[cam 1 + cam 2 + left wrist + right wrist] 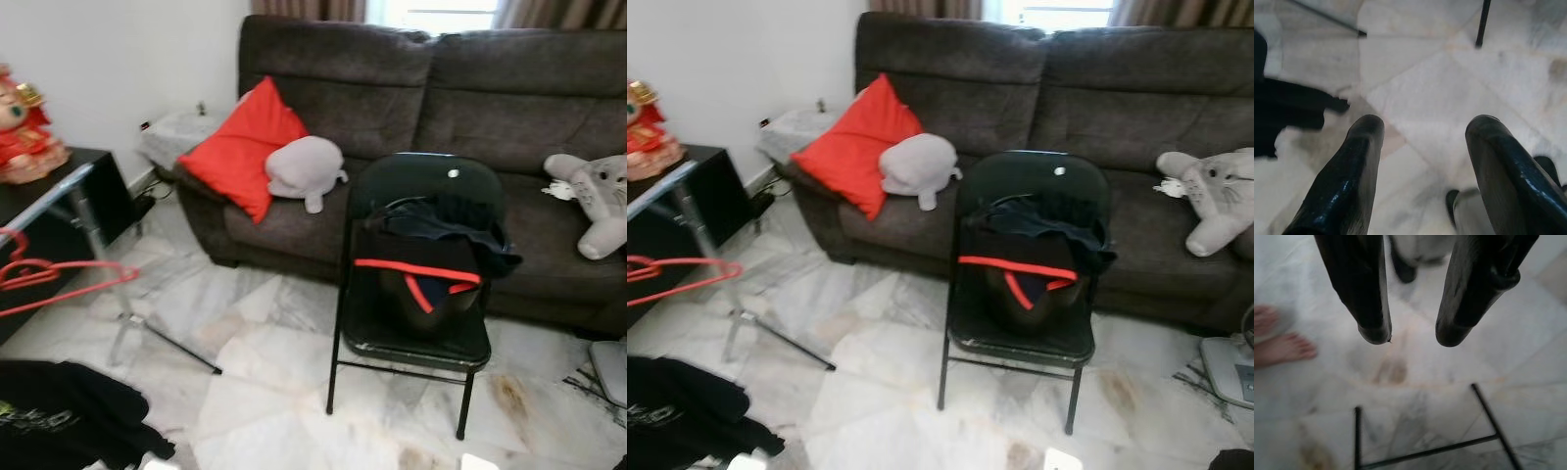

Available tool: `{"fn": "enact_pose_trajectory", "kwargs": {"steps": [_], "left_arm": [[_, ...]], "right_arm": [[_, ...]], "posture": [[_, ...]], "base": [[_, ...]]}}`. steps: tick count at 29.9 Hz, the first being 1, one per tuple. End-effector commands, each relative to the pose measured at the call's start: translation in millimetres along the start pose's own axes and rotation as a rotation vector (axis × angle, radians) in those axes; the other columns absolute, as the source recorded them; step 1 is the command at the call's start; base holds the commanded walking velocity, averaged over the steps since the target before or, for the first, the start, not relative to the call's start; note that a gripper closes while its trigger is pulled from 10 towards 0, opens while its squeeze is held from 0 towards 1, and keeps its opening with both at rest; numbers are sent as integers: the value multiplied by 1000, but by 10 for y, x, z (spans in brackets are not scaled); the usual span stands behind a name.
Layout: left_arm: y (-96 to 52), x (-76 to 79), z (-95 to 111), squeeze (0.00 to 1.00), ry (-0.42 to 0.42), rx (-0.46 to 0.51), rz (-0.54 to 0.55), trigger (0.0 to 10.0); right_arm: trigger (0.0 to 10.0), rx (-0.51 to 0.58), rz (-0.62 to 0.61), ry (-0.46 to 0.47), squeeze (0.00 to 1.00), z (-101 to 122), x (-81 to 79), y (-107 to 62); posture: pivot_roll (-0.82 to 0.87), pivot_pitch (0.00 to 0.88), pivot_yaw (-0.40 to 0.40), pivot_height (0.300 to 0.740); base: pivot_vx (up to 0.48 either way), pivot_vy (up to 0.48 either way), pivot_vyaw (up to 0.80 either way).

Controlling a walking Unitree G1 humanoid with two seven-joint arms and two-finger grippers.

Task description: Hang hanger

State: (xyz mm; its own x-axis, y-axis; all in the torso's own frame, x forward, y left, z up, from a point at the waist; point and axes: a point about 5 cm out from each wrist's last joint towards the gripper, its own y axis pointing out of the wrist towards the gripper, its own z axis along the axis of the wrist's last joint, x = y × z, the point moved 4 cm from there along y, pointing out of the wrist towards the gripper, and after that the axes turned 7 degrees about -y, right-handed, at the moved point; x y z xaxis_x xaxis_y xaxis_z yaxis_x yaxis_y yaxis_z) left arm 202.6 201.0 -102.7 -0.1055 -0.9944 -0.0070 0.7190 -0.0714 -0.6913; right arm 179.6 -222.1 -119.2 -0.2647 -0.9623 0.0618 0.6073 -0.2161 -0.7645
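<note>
A red hanger (54, 282) hangs at the far left under a slanted silver rail (54, 201) of a clothes stand. A black folding chair (423, 176) stands in the middle, with dark clothes (446, 230) piled on its seat. Across that pile runs the red trim of the clothes. My left gripper (1425, 128) hangs low over the marble floor, open, with nothing between its fingers (1354, 166). My right gripper (1413, 335) also points at the floor by the chair's legs (1488, 416), open by a narrow gap and holding nothing.
A dark sofa (490, 88) stands behind the chair with a red cushion (240, 147), a grey plush (304, 168) and another plush (598, 201). A black garment (59, 411) lies on the floor at front left. A person's bare feet (1281, 347) stand nearby.
</note>
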Motion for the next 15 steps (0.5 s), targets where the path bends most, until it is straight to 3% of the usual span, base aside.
{"fn": "enact_pose_trajectory", "kwargs": {"steps": [1, 3, 15], "left_arm": [[-79, -170, -151, 0, 8, -56, 42, 10000], [-78, -158, -168, 0, 1, -63, 45, 10000], [-73, -77, -214, 0, -8, -80, 29, 10000]], "right_arm": [[10000, 18, 44, 10, 0, 76, -193, 18], [10000, 18, 43, 11, 0, 84, -180, 21], [10000, 44, 44, 2, 0, 150, -184, 31]], "posture": [[20, 0, 27, 740], [21, 0, 19, 740], [11, 0, 9, 740]], "base": [[356, 0, -544], [352, 0, -778], [347, 0, 0]]}}
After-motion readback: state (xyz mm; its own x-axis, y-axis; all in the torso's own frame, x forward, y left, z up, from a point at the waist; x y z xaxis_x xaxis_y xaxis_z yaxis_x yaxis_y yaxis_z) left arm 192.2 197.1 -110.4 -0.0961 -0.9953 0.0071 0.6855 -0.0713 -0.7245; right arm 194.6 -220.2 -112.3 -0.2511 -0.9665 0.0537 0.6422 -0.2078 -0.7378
